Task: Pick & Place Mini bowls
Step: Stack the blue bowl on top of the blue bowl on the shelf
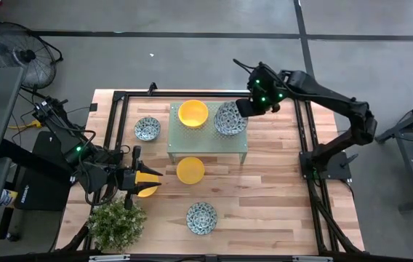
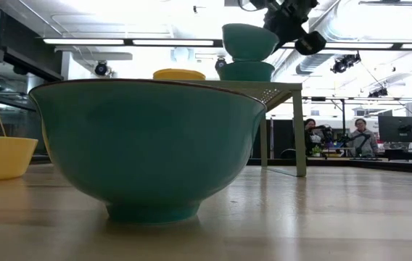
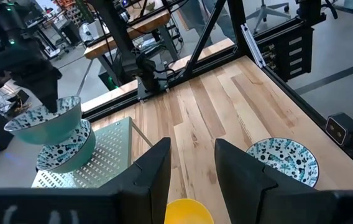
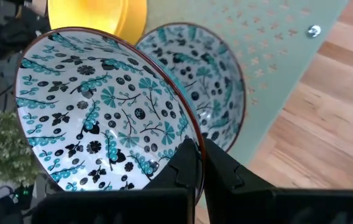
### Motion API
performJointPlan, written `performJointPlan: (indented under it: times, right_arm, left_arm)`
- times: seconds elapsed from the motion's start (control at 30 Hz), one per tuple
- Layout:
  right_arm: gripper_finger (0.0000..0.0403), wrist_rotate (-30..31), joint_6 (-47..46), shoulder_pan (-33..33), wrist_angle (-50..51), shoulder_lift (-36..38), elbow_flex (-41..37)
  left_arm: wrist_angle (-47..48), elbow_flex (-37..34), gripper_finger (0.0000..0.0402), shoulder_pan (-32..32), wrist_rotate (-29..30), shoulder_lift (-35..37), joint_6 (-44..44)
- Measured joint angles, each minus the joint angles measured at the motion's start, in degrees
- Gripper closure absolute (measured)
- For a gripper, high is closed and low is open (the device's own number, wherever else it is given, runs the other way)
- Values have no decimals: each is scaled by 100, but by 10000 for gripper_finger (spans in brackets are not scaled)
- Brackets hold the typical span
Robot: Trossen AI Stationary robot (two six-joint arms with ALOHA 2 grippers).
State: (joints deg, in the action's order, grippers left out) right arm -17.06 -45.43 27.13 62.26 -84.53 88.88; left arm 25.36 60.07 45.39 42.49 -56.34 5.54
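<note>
Gripping a patterned bowl [image 4: 102, 112] by its rim, the right claw [image 4: 199, 163] tilts it over another on the green stand [image 1: 208, 138], upper centre, for stacking. Left claw [image 1: 139, 180], lower left, hangs empty above a yellow bowl [image 1: 148, 191].

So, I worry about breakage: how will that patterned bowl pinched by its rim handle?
Likely rigid and glazed, so slippery. The right pincer holds the patterned bowl by a thin rim, tilted, so it may swing. Probably chips if knocked on the bowl below.
</note>
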Motion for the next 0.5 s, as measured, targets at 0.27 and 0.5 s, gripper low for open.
performJointPlan:
  times: [0.27,0.5]
  right_arm:
    - [403,8,-586,-21,20,-58,0]
    - [403,199,-923,-104,14,-244,0]
  left_arm:
    - [9,0,280,0,1,0,7]
    - [17,0,280,2,-15,0,30]
